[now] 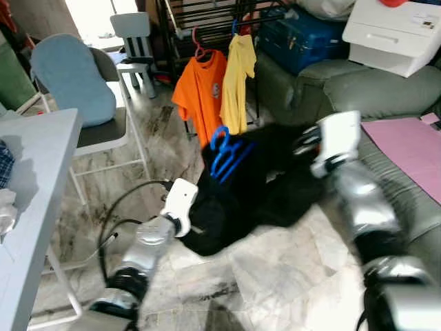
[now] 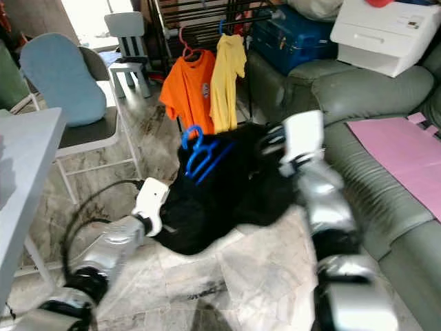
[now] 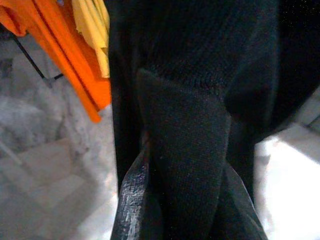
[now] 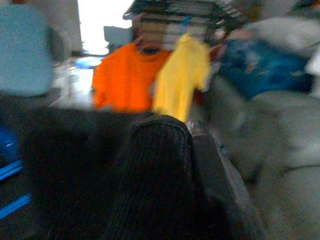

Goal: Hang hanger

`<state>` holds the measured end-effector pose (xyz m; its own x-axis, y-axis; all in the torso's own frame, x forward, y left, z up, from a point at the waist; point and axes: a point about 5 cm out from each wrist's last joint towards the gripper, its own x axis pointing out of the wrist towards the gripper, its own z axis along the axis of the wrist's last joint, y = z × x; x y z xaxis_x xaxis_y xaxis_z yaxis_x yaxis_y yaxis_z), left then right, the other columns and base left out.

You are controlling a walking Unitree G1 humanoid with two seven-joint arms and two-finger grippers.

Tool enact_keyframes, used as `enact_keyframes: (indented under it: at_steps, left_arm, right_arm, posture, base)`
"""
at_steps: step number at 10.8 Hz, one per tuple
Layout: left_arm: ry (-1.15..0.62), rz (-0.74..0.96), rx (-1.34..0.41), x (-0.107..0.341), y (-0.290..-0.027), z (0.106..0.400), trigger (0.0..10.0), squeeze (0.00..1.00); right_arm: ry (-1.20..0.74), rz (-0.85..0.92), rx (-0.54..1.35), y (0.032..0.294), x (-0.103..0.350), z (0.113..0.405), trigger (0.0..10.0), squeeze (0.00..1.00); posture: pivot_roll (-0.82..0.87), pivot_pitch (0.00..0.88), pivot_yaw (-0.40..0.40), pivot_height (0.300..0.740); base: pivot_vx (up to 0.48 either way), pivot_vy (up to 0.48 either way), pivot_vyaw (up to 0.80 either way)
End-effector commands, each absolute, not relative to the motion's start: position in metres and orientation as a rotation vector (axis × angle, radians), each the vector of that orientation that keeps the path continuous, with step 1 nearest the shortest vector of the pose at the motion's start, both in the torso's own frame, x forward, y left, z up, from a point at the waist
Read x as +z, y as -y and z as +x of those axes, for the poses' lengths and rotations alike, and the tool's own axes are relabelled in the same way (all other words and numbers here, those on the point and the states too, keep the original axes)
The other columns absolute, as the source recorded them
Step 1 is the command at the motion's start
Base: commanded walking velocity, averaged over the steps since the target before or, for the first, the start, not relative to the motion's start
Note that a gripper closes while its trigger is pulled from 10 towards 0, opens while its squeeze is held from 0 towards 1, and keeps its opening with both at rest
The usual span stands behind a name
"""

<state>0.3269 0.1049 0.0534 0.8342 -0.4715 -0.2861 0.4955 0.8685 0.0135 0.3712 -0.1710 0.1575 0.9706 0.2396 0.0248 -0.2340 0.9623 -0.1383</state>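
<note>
Black garment [image 1: 255, 186] on a blue hanger [image 1: 227, 155] hangs stretched between both arms above the marble floor [image 1: 275, 276]. Left gripper [image 3: 170, 200] is clamped on a fold of its cloth; right gripper [image 4: 165, 165] pinches another fold. Behind stand a green sofa [image 1: 386, 89], a rack [image 1: 207, 14], an orange shirt [image 1: 203, 93] and a yellow shirt [image 1: 238, 83].

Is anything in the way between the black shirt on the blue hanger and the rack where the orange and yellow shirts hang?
Nothing visible: bare floor lies between the black shirt on its blue hanger and the rack.
</note>
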Motion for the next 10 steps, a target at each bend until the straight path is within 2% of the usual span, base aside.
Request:
enact_keyframes:
  at_steps: [1,2,4,5,8,9,10]
  left_arm:
    - [-0.243,0.057,-0.483,0.065,-0.105,0.336,0.0,0.0]
    - [-0.234,-0.015,-0.496,0.07,-0.092,0.337,0.0,0.0]
    - [-0.225,-0.083,-0.504,0.076,-0.081,0.339,0.0,0.0]
    - [-0.212,-0.114,-0.495,0.082,-0.079,0.344,0.0,0.0]
    - [-0.195,-0.139,-0.48,0.092,-0.085,0.35,0.0,0.0]
    - [-0.196,-0.129,-0.485,0.091,-0.088,0.35,0.0,0.0]
    - [-0.191,-0.105,-0.517,0.091,-0.088,0.349,0.0,0.0]
  right_arm:
    - [0.045,-0.138,0.288,0.16,0.159,0.37,0.0,0.0]
    - [-0.008,-0.13,0.393,0.137,0.142,0.359,0.0,0.0]
    - [-0.09,-0.124,0.551,0.114,0.122,0.342,0.0,0.0]
    - [-0.177,-0.16,0.667,0.109,0.103,0.326,0.0,0.0]
    - [-0.313,-0.202,0.75,0.111,0.074,0.3,0.0,0.0]
    - [-0.29,-0.232,0.708,0.118,0.075,0.302,10.0,0.0]
    - [-0.271,-0.287,0.74,0.123,0.078,0.301,10.0,1.0]
  posture:
    - [-0.16,0.0,0.059,0.74]
    - [-0.16,0.0,0.06,0.74]
    - [-0.17,0.0,0.061,0.74]
    - [-0.17,0.0,0.059,0.74]
    - [-0.16,0.0,0.059,0.74]
    - [-0.17,0.0,0.064,0.74]
    - [-0.17,0.0,0.065,0.74]
  base:
    - [0.0,0.0,0.0]
    - [0.0,0.0,0.0]
    - [0.0,0.0,0.0]
    - [0.0,0.0,0.0]
    - [0.0,0.0,0.0]
    - [0.0,0.0,0.0]
    - [0.0,0.0,0.0]
